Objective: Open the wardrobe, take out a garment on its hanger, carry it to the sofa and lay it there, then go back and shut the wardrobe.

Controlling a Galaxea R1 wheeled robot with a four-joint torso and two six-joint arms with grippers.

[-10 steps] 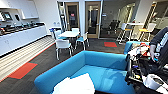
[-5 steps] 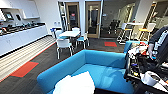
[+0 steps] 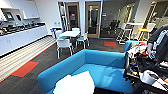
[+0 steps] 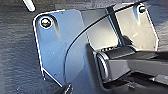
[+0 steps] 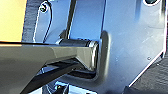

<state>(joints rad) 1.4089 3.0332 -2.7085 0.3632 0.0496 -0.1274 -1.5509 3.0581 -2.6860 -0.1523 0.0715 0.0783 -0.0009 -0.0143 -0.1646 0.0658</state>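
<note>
Dark carpet (image 3: 47, 58) with orange patches (image 3: 25, 68) covers an open lounge with a kitchen counter (image 3: 20, 37) along one wall and glazed doors (image 3: 92, 20) at the far end. Nearest of all stands the blue sofa (image 3: 100, 67), its curved back turned toward the small white desk (image 3: 70, 33) and the white-and-teal chairs (image 3: 63, 45) beyond it. On the sofa's seat, at its near edge, lies the white garment (image 3: 75, 83), crumpled in a soft heap; its hanger cannot be made out. Beside the sofa's far arm a person (image 3: 157, 42) bends over a cart of dark equipment (image 3: 140, 70). Behind that, further from the sofa, are tall stools at a high desk (image 3: 133, 26). Both wrist views show the robot's own plate over carpet, and whether either claw is spread or pressed together cannot be told.
</note>
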